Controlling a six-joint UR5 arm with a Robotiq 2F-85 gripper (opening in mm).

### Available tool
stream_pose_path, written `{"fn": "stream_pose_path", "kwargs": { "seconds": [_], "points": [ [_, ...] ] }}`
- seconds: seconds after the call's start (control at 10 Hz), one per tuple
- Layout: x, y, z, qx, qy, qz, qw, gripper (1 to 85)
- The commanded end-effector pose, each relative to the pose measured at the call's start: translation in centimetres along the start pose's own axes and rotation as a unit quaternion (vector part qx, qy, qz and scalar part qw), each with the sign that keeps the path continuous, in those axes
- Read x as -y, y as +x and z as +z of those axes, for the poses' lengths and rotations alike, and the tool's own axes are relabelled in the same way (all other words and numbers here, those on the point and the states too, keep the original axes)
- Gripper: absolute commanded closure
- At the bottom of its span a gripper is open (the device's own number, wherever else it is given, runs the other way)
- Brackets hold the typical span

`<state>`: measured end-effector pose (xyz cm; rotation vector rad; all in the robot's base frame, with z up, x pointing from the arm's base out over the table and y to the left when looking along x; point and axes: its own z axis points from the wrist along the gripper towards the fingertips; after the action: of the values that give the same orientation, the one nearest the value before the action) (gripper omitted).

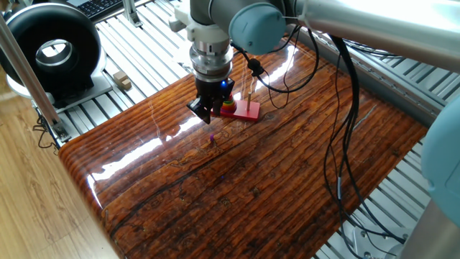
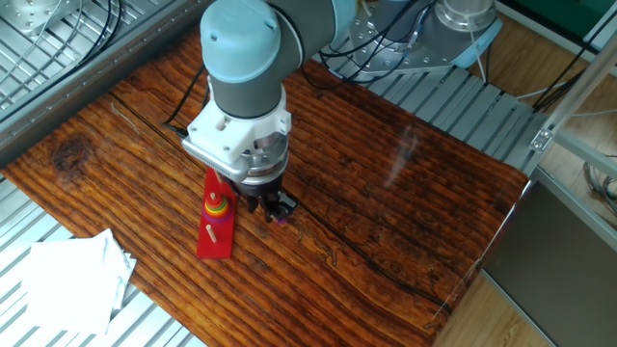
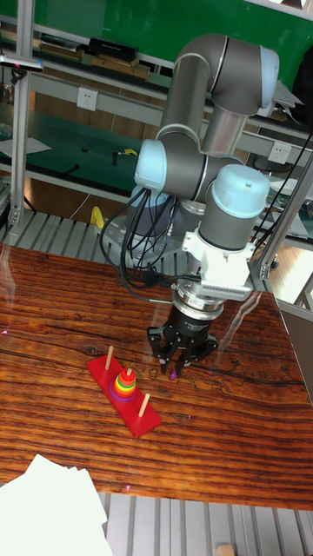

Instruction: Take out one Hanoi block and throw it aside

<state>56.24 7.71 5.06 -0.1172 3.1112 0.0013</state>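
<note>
We see the purple disc (image 1: 212, 138) lying on the wooden table (image 1: 287, 180), apart from the ring stack (image 3: 126, 383) on its red base (image 3: 139, 413). Above it our gripper (image 3: 178, 360) hangs with fingers spread, holding nothing.

A glossy dark wooden tabletop (image 3: 52, 330) is seen carrying a red three-peg base (image 3: 130, 404) with stacked coloured rings, a tiny purple disc (image 1: 212, 137) lying at about three o'clock of it, and white paper sheets (image 3: 48, 512) overlapping the edge.
</note>
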Motion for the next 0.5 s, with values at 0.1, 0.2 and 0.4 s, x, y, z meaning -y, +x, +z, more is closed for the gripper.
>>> {"fn": "stream_pose_path", "kwargs": {
  "seconds": [0.1,0.2,0.4],
  "points": [
    [-0.6,-0.2,-1.9,-0.010,-0.004,0.030,0.9995,73.0],
    [-0.7,-0.2,-2.9,-0.015,-0.002,0.043,0.9990,80.7],
    [-1.5,-1.7,-5.1,-0.008,-0.019,0.059,0.9980,84.7]
  ]
}}
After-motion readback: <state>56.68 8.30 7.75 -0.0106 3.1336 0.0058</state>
